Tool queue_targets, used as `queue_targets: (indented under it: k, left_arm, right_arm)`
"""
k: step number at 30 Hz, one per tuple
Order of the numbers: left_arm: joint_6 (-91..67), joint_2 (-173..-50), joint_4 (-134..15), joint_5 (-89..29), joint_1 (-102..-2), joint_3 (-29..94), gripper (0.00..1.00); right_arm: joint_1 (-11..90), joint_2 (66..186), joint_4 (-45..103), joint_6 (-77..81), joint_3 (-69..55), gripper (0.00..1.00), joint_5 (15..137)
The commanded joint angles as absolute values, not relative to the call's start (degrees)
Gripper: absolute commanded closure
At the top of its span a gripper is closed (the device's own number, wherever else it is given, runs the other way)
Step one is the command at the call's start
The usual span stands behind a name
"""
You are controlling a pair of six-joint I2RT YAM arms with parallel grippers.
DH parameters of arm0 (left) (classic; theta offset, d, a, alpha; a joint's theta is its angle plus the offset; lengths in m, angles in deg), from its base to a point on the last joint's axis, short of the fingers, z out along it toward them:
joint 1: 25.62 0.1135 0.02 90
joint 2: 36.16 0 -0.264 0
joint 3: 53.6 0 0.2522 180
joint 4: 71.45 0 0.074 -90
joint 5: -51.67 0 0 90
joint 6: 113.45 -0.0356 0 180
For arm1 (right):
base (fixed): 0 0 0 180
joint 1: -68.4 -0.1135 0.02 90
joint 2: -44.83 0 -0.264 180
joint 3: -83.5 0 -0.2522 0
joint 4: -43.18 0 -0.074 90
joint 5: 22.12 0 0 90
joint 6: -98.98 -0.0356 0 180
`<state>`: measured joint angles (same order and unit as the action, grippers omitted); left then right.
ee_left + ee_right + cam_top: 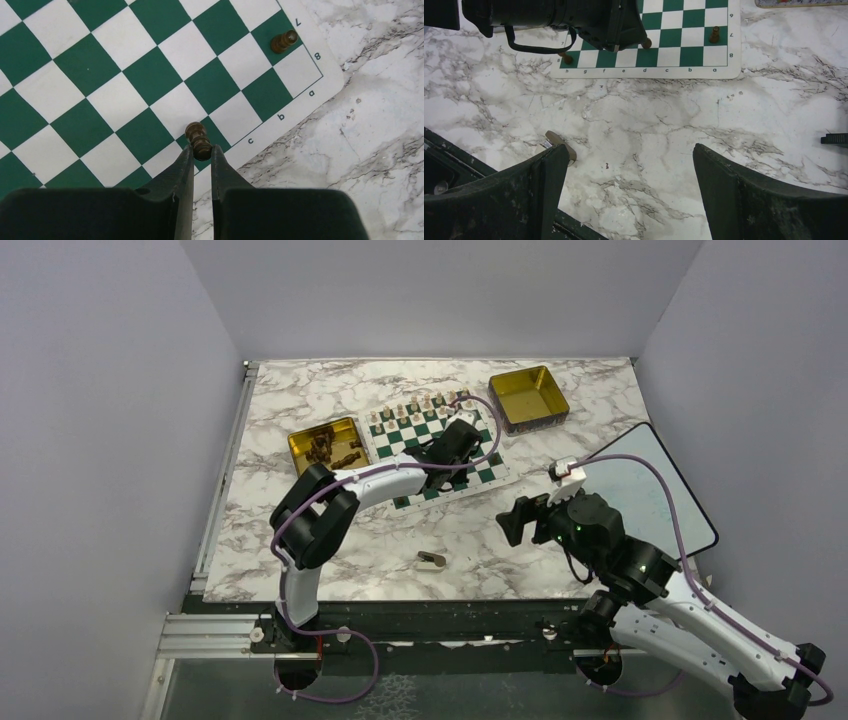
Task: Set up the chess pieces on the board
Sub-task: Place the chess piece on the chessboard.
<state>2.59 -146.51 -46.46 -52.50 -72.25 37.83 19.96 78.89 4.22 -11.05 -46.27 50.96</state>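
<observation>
The green-and-white board (400, 443) lies mid-table. My left gripper (202, 149) is shut on a dark brown chess piece (198, 136) over a green square in the edge row near the letter c. Whether its base touches the board I cannot tell. Another dark piece (283, 41) stands on the a-file, one row in. A third dark piece (567, 58) stands at the board's h corner. More dark pieces lie in the gold tin (325, 445) left of the board. My right gripper (628, 150) hangs open over bare marble, holding nothing.
Pale pieces (420, 405) line the board's far rows. An empty gold tin (528, 397) stands at the back right. A small tan object (431, 560) lies on the marble near the front edge. A pale flat pad (655, 490) lies at the right.
</observation>
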Motion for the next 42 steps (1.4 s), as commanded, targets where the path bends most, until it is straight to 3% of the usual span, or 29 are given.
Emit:
queue_targets:
  k: [1,33,42]
  left_arm:
    - [4.28,-147.48,-44.58,-51.04,-72.71,38.16,0.93]
    - [5.07,-149.77,-45.38,-48.66,-72.89,37.84,0.92]
    - [4.17,-149.63,-43.18,-48.25,-72.86,39.58,0.70]
  right_arm:
    - [19.54,78.81,3.77,-11.80,-47.13,0.00,49.59]
    - [19.56,78.93,4.11,-12.20,-47.77,0.00,49.70]
    - [19.58,79.74,4.45,-11.93,-47.84,0.00,49.76]
